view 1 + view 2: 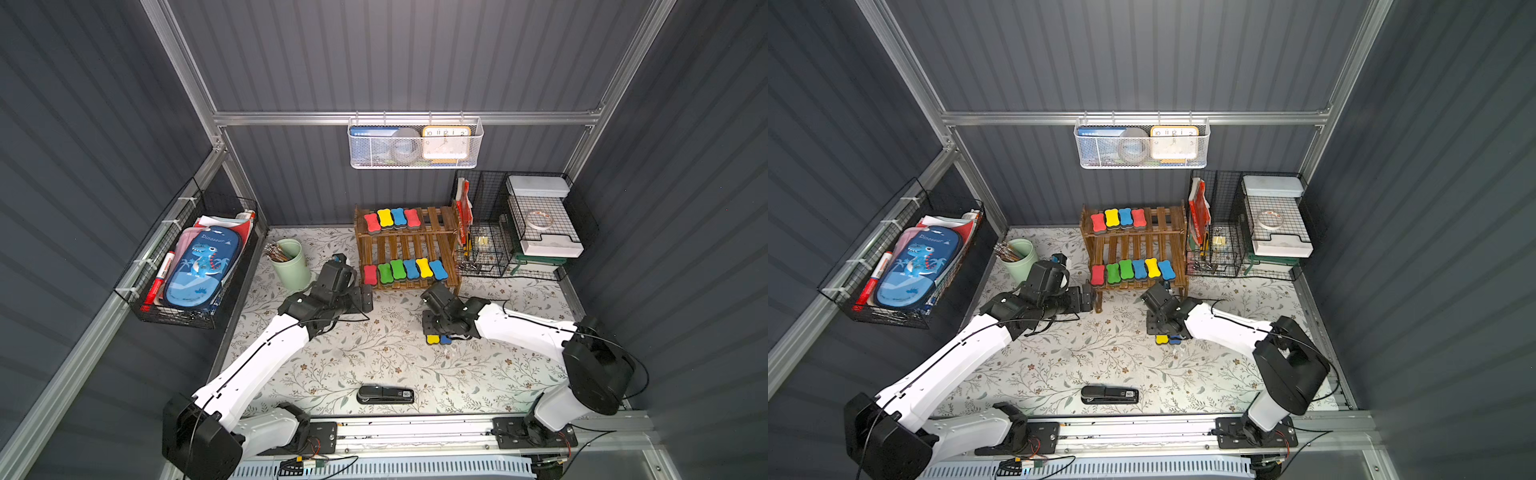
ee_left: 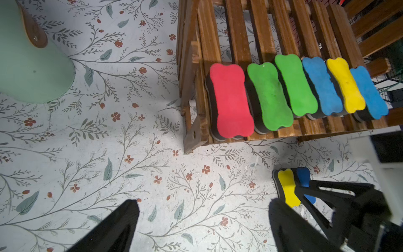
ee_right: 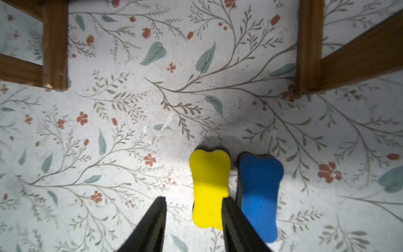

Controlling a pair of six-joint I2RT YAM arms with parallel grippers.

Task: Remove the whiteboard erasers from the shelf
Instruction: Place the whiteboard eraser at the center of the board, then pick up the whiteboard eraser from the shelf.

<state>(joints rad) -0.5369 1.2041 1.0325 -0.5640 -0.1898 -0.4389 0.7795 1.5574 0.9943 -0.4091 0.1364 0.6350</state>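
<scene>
My right gripper [image 3: 194, 198] has its fingers apart, pinching nothing; the yellow eraser [image 3: 208, 185] lies on the mat [image 3: 109, 131] between them, close to one finger, the blue eraser [image 3: 259, 192] just outside. My left gripper [image 2: 204, 201] gapes wide, empty, short of the red eraser [image 2: 231, 100] on the shelf [image 2: 239, 32].

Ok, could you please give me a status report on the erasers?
Left claw open, by the shelf, lower tier. Right claw open above yellow eraser and blue eraser, both on table. Ten erasers on shelf. No obstruction seen.

Dark brown shelf [image 1: 438, 220], floral table [image 1: 374, 353], yellow eraser [image 3: 209, 185], blue eraser [image 3: 259, 192]
</scene>
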